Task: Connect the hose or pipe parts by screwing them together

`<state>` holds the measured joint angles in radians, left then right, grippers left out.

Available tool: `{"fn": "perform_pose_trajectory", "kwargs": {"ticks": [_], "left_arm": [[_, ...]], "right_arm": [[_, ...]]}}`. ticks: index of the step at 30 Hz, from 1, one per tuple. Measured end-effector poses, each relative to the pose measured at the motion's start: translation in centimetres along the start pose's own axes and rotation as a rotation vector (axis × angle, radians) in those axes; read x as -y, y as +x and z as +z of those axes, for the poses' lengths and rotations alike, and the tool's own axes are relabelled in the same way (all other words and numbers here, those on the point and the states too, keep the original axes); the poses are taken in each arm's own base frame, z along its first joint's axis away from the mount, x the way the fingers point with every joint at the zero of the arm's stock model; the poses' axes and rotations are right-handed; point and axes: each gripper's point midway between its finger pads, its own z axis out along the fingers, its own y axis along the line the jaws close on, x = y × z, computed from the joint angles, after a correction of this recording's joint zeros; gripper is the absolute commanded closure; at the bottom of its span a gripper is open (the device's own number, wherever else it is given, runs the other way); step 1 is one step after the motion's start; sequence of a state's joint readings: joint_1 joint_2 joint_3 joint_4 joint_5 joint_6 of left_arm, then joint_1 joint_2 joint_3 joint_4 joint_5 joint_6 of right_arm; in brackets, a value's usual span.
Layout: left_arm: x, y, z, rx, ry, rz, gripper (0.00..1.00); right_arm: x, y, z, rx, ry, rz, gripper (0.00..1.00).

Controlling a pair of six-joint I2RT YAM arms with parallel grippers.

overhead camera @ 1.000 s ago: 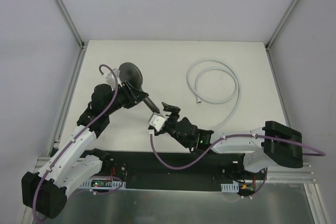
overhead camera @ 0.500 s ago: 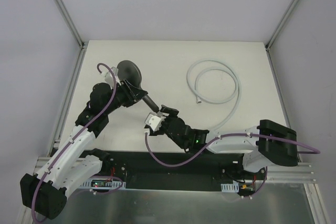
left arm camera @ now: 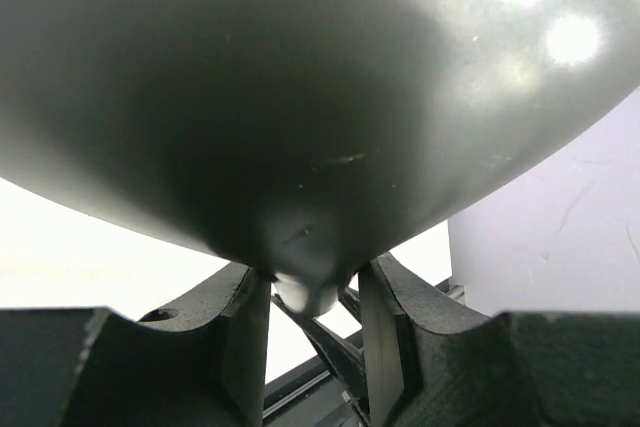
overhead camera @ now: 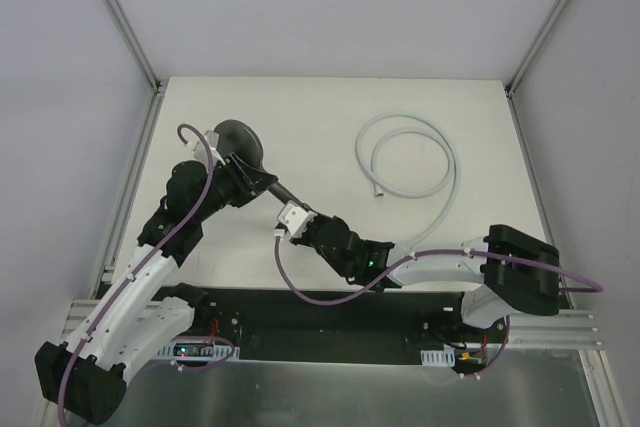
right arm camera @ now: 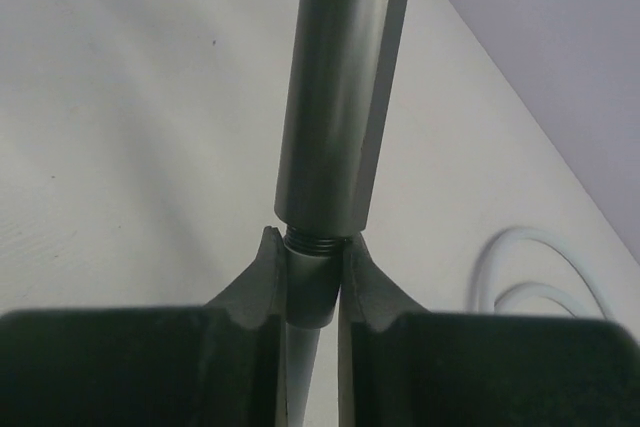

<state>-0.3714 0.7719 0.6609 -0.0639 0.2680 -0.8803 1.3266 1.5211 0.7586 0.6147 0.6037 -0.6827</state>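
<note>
The dark grey shower head (overhead camera: 238,139), with its round face and straight handle, is up off the off-white table (overhead camera: 330,107), left of centre. The left wrist view shows the left gripper (left arm camera: 312,317) clamping its neck. The right wrist view shows the right gripper (right arm camera: 312,282) pinched on the hose's connector at the threaded handle tip. A second ago those jaws stood wide, just short of it. The pale grey-white coiled hose (overhead camera: 405,117) runs from the right to the handle tip. One head, one hose, two grippers.
</note>
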Motion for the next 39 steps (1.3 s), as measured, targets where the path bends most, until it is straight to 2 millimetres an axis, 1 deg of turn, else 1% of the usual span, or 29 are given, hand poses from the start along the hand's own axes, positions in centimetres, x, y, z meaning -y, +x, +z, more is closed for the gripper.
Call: {"fn": "perform_pose_trajectory", "kwargs": {"ticks": [4,6,10,13,16,20,22,23,24,25,26,27,29,30,31,32,34,36,39], "left_arm": [[0.3,0.0,-0.2,0.003,0.013,0.005,1.0],[0.8,0.1,-0.1,0.002,0.057,0.017,1.0],[1.9,0.5,0.3,0.015,0.192,0.068,1.0],[2.3,1.2,0.4,0.019,0.28,0.118,1.0],[2.8,1.7,0.3,0.037,0.371,0.168,1.0],[3.8,2.2,-0.4,0.068,0.5,0.233,1.0],[4.3,2.2,-0.5,0.075,0.539,0.262,1.0],[4.5,2.3,-0.6,0.077,0.556,0.272,1.0],[4.7,2.3,-0.6,0.077,0.565,0.278,1.0],[4.8,2.3,-0.7,0.075,0.573,0.283,1.0],[4.9,2.4,-0.7,0.072,0.576,0.285,1.0],[4.8,2.4,-0.7,0.066,0.574,0.285,1.0],[4.7,2.5,-0.5,0.052,0.556,0.282,1.0],[4.7,2.4,-0.4,0.05,0.544,0.279,1.0],[4.6,2.3,-0.3,0.043,0.525,0.269,1.0],[4.3,1.7,0.1,0.05,0.466,0.242,1.0],[4.2,1.3,0.2,0.057,0.436,0.227,1.0],[3.9,0.7,0.4,0.059,0.379,0.189,1.0],[3.3,-0.2,0.7,0.068,0.283,0.131,1.0]], "right_arm": [[0.3,-0.1,-0.1,0.033,-0.054,0.078,0.99],[0.7,-0.2,-0.3,0.062,-0.106,0.142,0.99],[1.6,0.1,-0.8,0.126,-0.242,0.287,0.99],[1.7,0.4,-1.4,0.165,-0.35,0.379,0.99],[1.6,0.5,-2.0,0.195,-0.451,0.463,0.99],[1.7,-0.2,-2.9,0.266,-0.586,0.593,0.99],[1.7,-0.4,-3.1,0.291,-0.638,0.647,0.93],[1.8,-0.6,-3.3,0.305,-0.663,0.673,0.86],[1.9,-0.7,-3.4,0.318,-0.682,0.692,0.71],[1.9,-0.7,-3.6,0.324,-0.696,0.707,0.66],[1.8,-0.7,-3.7,0.323,-0.702,0.717,0.59],[1.8,-0.7,-3.8,0.32,-0.705,0.727,0.44],[2.0,-0.7,-3.8,0.308,-0.688,0.74,0.31],[2.3,-0.6,-3.8,0.297,-0.657,0.734,0.22],[2.6,-0.5,-3.9,0.293,-0.625,0.719,0.2],[3.3,-1.1,-4.3,0.301,-0.541,0.674,0.16],[3.6,-1.5,-4.4,0.312,-0.502,0.64,0.08],[3.8,-1.8,-4.6,0.307,-0.413,0.575,0.07],[3.0,-1.6,-4.7,0.273,-0.298,0.45,0.07]]}}
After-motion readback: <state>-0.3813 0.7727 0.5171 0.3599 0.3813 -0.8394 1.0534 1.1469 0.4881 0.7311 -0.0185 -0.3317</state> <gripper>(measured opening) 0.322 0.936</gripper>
